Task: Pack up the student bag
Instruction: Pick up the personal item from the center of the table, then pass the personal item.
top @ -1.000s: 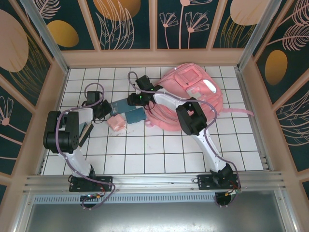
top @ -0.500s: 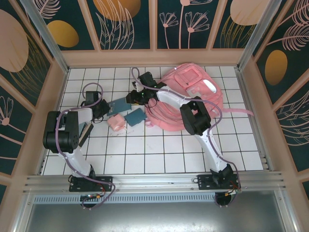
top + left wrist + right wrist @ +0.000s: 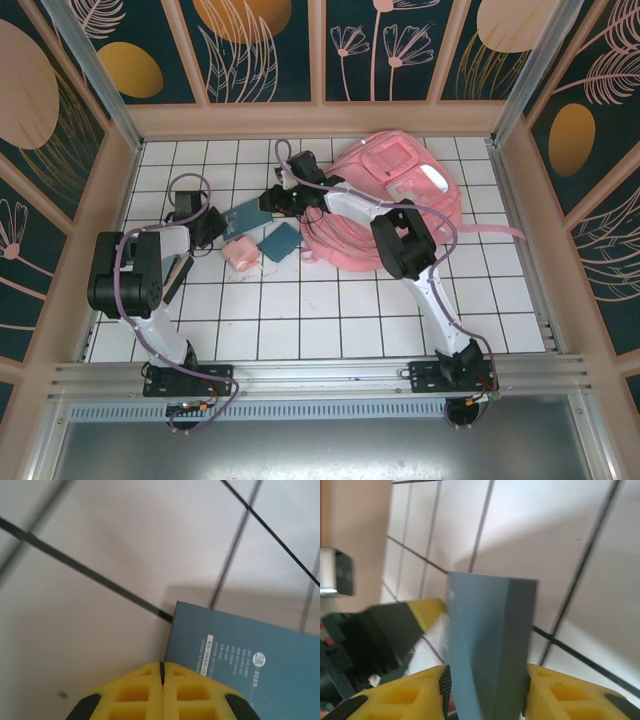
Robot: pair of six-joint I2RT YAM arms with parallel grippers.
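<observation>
Student bag (image 3: 400,190), pink, lay flat toward the far right corner of the white gridded tabletop (image 3: 330,320). Right end effector (image 3: 485,680) was clamped on a blue box (image 3: 248,213) just left of the bag, with its yellow fingers (image 3: 560,690) pressed on opposite faces. Left end effector (image 3: 161,672) was closed, tips together, just beside a corner of the same box. A second blue box (image 3: 281,241) and a small pink case (image 3: 241,254) lay on the tabletop just nearer, side by side.
</observation>
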